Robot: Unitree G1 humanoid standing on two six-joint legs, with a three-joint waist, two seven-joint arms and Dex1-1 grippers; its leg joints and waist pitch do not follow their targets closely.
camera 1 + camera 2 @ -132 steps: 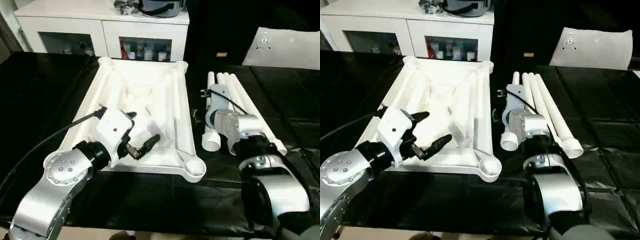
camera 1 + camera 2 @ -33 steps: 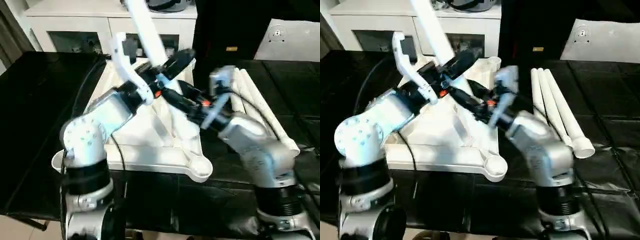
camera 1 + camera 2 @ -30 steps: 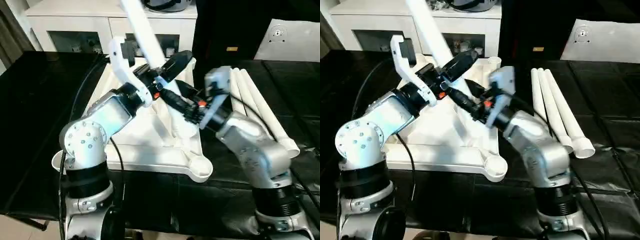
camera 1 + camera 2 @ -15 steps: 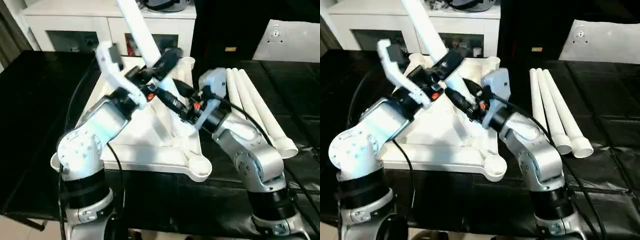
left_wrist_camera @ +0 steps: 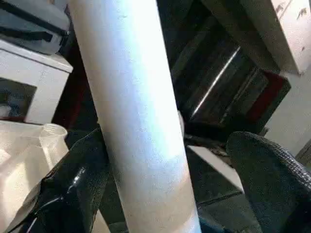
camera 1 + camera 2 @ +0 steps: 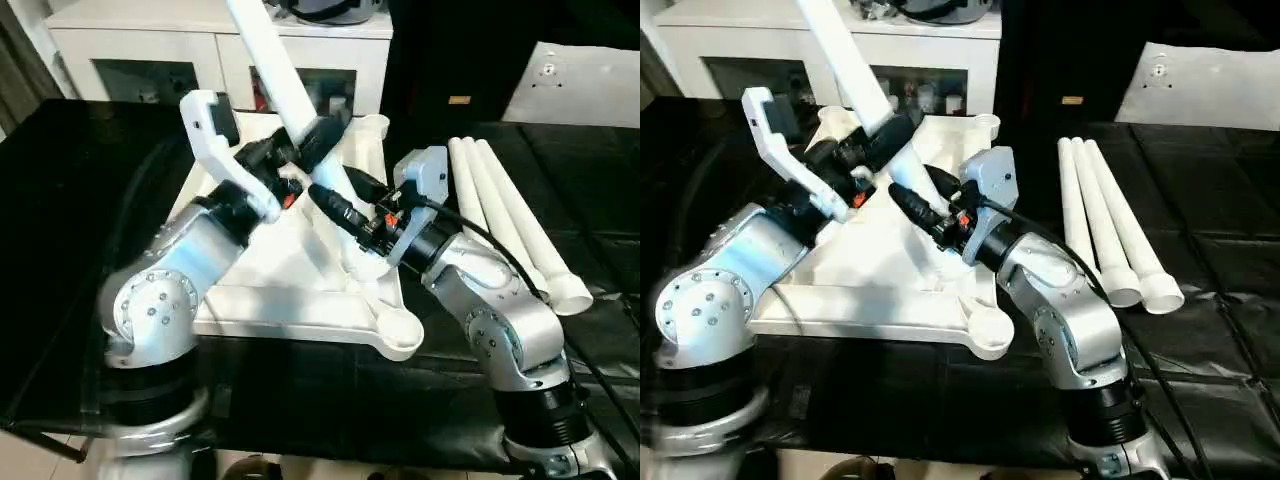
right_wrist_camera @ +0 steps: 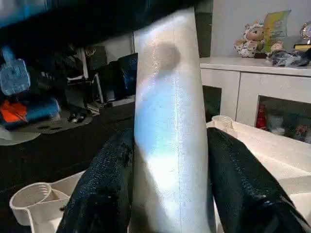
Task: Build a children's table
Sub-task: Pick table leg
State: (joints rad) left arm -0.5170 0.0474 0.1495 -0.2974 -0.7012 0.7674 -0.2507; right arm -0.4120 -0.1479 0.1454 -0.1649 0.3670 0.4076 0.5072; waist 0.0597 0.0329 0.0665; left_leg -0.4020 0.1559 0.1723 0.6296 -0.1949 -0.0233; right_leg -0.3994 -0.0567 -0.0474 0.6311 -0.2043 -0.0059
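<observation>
The white tabletop (image 6: 250, 300) lies underside up on the black table, with a round socket (image 6: 395, 328) at its near right corner. One white leg (image 6: 275, 70) stands tilted over it, its top leaning to the back left. My right gripper (image 6: 332, 202) is shut on the leg low down, and both black fingers (image 7: 104, 189) press its sides. My left gripper (image 6: 298, 150) is open around the leg higher up. There one finger (image 5: 73, 184) touches the leg (image 5: 136, 121) and the other stands apart. The leg's lower end shows below my right gripper. Three more legs (image 6: 510, 225) lie side by side on the right.
A white cabinet with glass doors (image 6: 210, 50) stands behind the black-covered work table (image 6: 70, 200). A white sheet (image 6: 585, 85) lies at the back right. Black cables run along both forearms. The three lying legs stop well short of the table's right front.
Since the oldest frames one leg has left the row on the right and now stands tilted over the tabletop. Over the last second my right forearm sank lower; both grippers kept their state.
</observation>
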